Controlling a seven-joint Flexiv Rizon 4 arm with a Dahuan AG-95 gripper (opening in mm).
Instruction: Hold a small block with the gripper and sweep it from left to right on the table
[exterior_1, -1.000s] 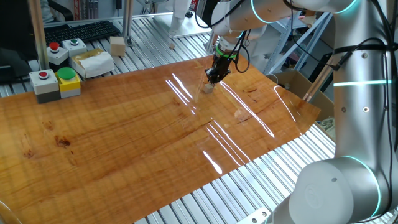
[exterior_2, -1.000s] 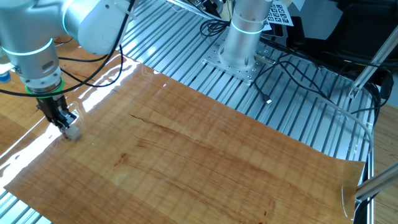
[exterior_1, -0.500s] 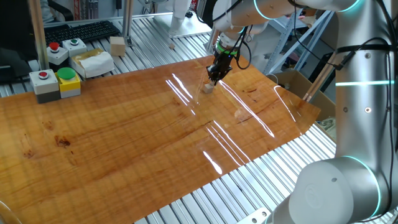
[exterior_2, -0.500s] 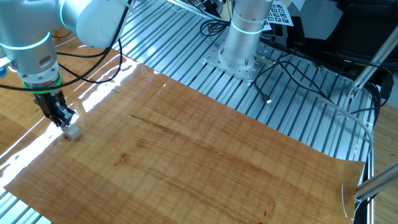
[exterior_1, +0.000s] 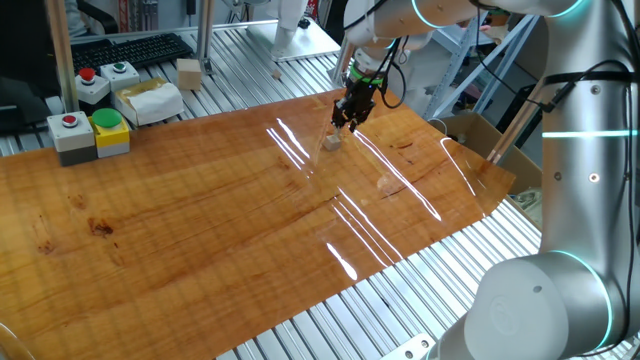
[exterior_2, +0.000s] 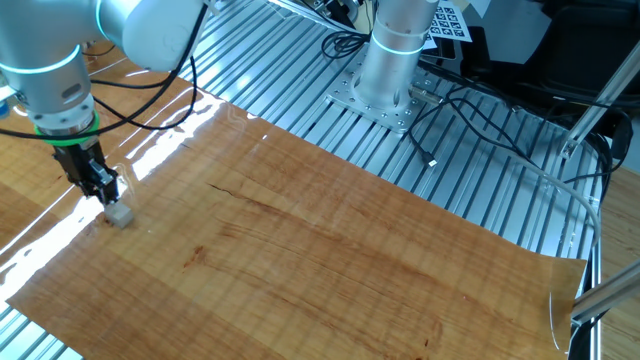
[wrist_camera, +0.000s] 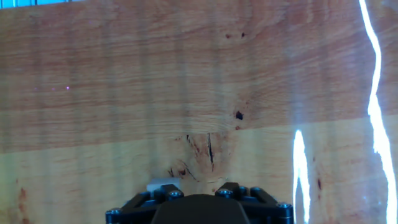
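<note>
We are lifting the gripper (exterior_1: 346, 124) off the small block (exterior_1: 330, 142): a second ago the fingers sat right down on the cube, and now they are hanging just above it with a visible gap. The block is resting alone on the tabletop (exterior_1: 230, 230), near its far edge, so the gripper is released and empty. In the other fixed view the gripper (exterior_2: 104, 189) is likewise standing clear above the block (exterior_2: 120, 214). We judge the sweep finished, or the hold lost. The tabletop is glossy wood grain with bright glare streaks; ribbed aluminium slats (exterior_2: 330, 130) are surrounding it, and push-button boxes (exterior_1: 88, 131) are standing beyond its edge.
</note>
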